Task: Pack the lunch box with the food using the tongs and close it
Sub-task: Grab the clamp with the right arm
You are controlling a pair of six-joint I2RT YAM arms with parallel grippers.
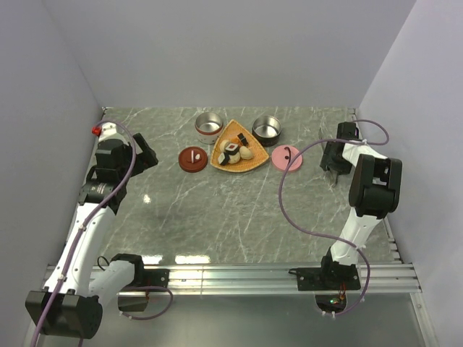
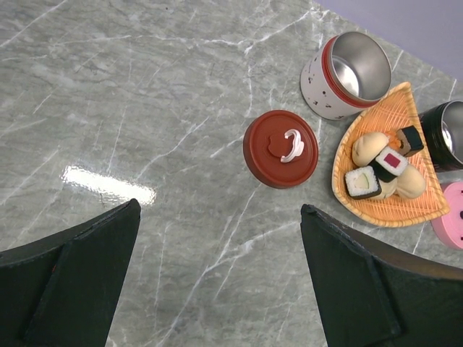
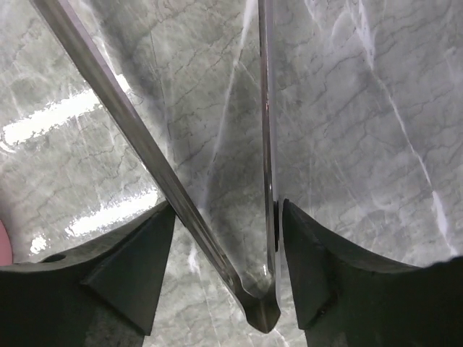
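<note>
The tongs lie in a V between my right gripper's fingers, hinge end nearest the camera; each finger presses on one arm. In the top view this gripper is low over the table at the far right. The food sits on an orange woven tray: rice rolls with black bands, an orange piece and pale lumps. The lunch box is two open steel pots, one white, one black. My left gripper hangs open over bare marble at the left.
A red lid with a white handle lies left of the tray; a pink lid lies right of it. Grey walls close in the table on the left, the back and the right. A cable loops from the right arm over the table.
</note>
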